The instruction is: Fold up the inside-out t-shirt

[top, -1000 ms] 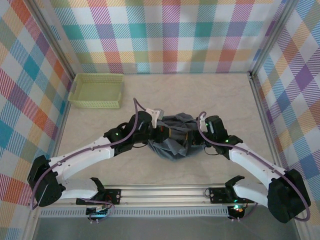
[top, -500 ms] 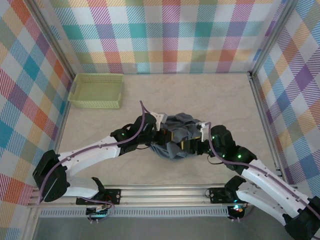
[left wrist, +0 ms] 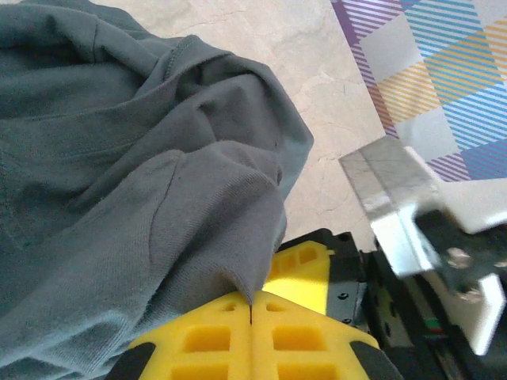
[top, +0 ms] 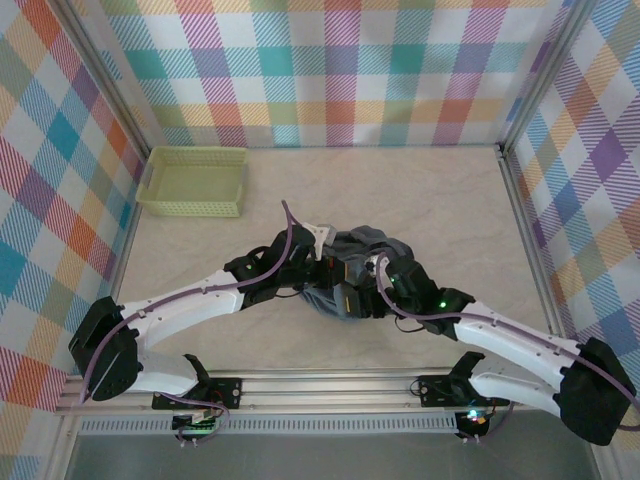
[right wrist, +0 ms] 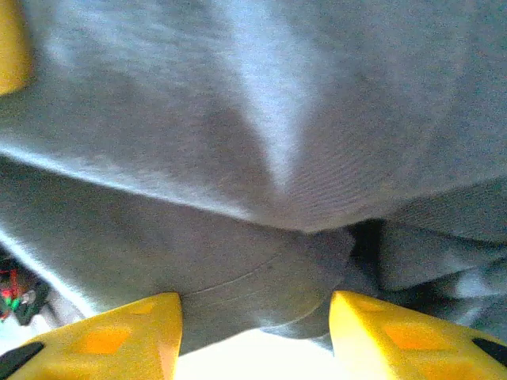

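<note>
The left gripper (left wrist: pixel 251 313) is seen with its yellow fingers (left wrist: pixel 309 321) pressed together, and a pointed fold of the inside-out t-shirt (left wrist: pixel 119 158) is clamped in the seam between them. The right gripper (right wrist: pixel 253 336) is spread wide. Grey cloth is draped across and above the gap, but nothing is pinched there, and whether the pads are touched by the cloth cannot be told.

In the top view the shirt is bunched in a crumpled heap on the table (top: pixel 430 190), between the two wrists. It lies near the middle and well apart from the green basket (top: pixel 192 180) at the far left.

Only a small tip of fabric is caught by the left gripper, so it could be dragged free if the cloth is pulled hard or sideways. If the right gripper is closed where it stands, several layers may be taken at once. The shirt would then be lifted as a lump rather than spread flat. The hems and sleeves are buried in the heap, so a wrong edge may be seized. The two grippers are also set close together, so a knock between them is to be guarded against.
</note>
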Motion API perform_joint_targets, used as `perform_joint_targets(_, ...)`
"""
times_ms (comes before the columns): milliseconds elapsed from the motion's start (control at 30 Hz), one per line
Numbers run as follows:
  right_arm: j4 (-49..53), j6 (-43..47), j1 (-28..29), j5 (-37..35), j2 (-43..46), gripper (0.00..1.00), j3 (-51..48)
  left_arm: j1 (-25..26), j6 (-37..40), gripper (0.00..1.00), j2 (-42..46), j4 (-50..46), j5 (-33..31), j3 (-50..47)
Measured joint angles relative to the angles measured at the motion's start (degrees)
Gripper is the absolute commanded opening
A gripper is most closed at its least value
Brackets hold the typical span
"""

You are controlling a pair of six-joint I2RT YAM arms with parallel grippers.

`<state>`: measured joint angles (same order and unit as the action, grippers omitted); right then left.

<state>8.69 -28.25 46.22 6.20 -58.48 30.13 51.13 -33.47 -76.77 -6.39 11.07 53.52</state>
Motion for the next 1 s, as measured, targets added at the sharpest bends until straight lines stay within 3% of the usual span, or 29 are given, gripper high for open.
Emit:
perform_joint_targets(233, -0.7, 0.7, 0.0, -2.7, -2.2, 0.38, 0.3, 0.0, 0.0, 0.00, 0.3, 0.0, 0.0, 0.0)
perform_joint_targets(533, -0.9, 1.9, 0.0, -4.5, -2.6, 0.40, 2.4, 0.0, 0.0, 0.00, 0.4, 0.0, 0.0, 0.0)
perform_joint_targets(700, -0.7, 3.0, 0.0, -4.9, -3.3, 0.24, 3.4, 0.0, 0.0, 0.00, 0.4, 0.0, 0.0, 0.0)
perform_joint_targets(867, -0.5, 3.5, 0.0, -4.9, -4.3, 0.22, 3.7, 0.0, 0.0, 0.00, 0.4, 0.0, 0.0, 0.0)
perform_joint_targets(1000, 0.0, 3.6, 0.0, -5.2, -4.4, 0.13, 3.7, 0.0, 0.0, 0.00, 0.4, 0.0, -0.1, 0.0)
